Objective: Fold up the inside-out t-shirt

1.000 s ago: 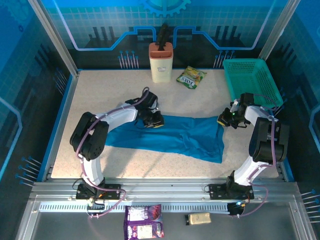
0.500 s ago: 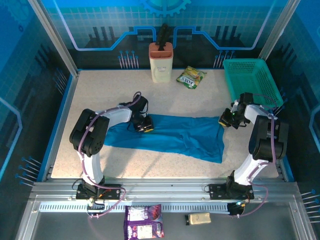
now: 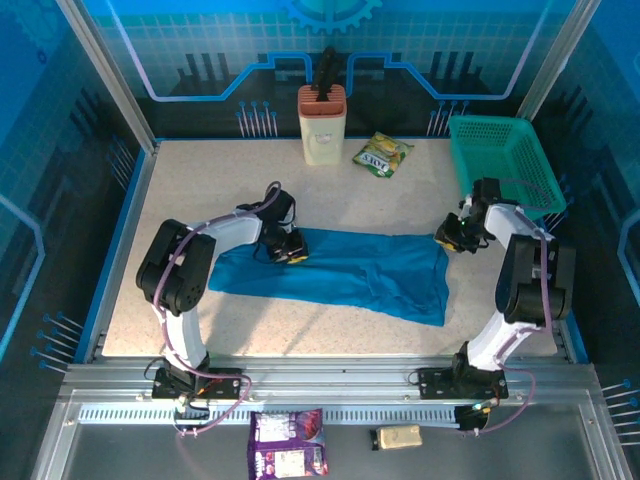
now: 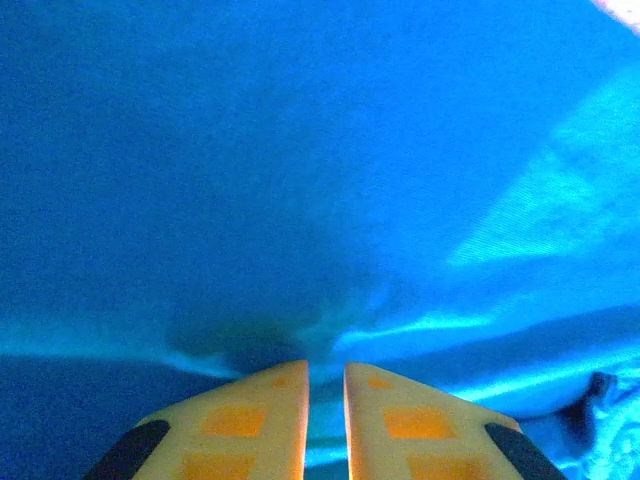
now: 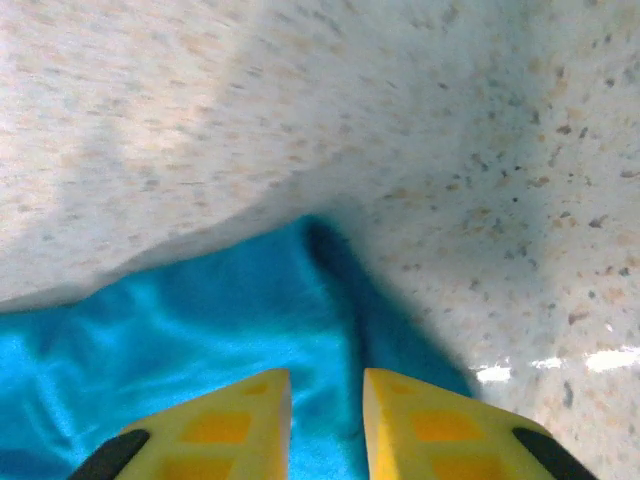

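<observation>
Over the middle of the shirt (image 3: 340, 275), the left gripper (image 3: 292, 254) is slightly open with no cloth clamped, the right gripper (image 3: 446, 240) parted at a corner; spreading seems underway, a corner grip needed next

Overhead cam is bright, even and fairly sharp, with soft shadows on the table (image 3: 200, 190). Left wrist cam is a saturated blue smear over the t-shirt (image 4: 300, 150), mostly out of focus I think. Right wrist cam: broad shadow, small glare spot lower right.
</observation>
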`<state>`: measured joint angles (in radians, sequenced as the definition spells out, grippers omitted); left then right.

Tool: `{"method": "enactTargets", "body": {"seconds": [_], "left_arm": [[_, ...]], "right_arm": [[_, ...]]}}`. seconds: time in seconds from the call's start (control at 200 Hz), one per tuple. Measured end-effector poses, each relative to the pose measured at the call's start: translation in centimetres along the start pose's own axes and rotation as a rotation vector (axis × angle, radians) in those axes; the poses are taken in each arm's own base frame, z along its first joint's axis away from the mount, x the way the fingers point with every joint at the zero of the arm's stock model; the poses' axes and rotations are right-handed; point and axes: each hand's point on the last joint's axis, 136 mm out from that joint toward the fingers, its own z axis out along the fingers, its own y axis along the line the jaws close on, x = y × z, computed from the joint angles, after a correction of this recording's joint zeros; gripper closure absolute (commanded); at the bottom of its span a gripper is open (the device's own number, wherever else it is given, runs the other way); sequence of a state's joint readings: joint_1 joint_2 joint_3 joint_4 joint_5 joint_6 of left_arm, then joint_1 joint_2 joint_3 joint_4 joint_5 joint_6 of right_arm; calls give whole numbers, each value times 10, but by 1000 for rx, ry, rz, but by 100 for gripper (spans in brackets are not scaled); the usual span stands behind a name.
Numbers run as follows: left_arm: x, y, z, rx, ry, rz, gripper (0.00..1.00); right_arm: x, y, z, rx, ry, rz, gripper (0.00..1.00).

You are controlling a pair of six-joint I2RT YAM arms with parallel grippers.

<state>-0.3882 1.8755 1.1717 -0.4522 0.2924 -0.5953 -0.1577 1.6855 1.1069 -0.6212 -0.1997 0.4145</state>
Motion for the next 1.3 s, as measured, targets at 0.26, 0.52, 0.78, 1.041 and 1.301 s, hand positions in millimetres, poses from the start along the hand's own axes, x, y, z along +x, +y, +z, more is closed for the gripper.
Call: {"method": "enactTargets", "body": {"seconds": [0.26, 0.52, 0.78, 1.041, 1.301], "left_arm": [[-49, -24, -40, 33, -107, 62, 81], [-81, 27, -43, -26, -112, -21, 82], [-84, 64, -35, -56, -87, -100, 82], [-74, 87, -27, -51, -62, -149, 82], [-42, 100, -35, -14, -83, -172, 82]], "right_arm": [[29, 64, -56, 1, -121, -196, 60], [131, 101, -17, -45, 80, -315, 58], [178, 65, 29, 55, 214, -261, 55], [176, 69, 44, 10, 234, -212, 52], [115, 89, 58, -37, 207, -191, 52]]}}
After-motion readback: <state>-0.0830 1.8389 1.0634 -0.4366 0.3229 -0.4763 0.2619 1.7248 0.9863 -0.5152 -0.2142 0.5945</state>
